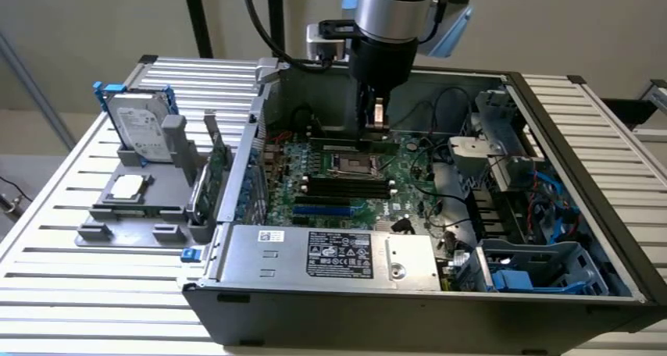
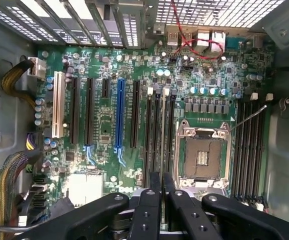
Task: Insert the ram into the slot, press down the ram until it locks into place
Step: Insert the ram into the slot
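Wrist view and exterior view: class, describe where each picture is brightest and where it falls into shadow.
Wrist view: light glares white through the perforated case wall, while the black claw reads dark against the evenly lit motherboard. Exterior view: the slatted table is palest, and the case interior looks dimmer, shaded by its walls.

Hand (image 1: 376, 133) with the ram (image 1: 344, 143) just above the motherboard (image 1: 417, 165)
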Motion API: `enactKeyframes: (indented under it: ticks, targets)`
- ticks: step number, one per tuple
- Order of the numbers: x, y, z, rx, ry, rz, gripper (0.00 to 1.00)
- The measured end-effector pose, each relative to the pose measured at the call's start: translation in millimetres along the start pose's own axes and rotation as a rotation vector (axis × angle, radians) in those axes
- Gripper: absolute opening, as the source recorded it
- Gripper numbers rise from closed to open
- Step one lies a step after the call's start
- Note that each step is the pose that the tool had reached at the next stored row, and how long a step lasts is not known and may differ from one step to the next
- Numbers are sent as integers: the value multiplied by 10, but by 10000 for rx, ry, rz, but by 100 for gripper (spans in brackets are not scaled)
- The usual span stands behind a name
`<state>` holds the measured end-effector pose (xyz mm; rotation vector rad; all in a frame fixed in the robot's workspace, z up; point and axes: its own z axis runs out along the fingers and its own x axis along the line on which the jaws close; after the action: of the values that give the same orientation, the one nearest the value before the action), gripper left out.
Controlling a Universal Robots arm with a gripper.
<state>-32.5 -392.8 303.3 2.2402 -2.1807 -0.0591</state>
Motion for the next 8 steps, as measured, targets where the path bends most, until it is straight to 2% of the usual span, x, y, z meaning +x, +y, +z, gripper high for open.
enactKeyframes:
  ticks: [8]
  targets:
    - [38,-5,146,1,-2,55,13]
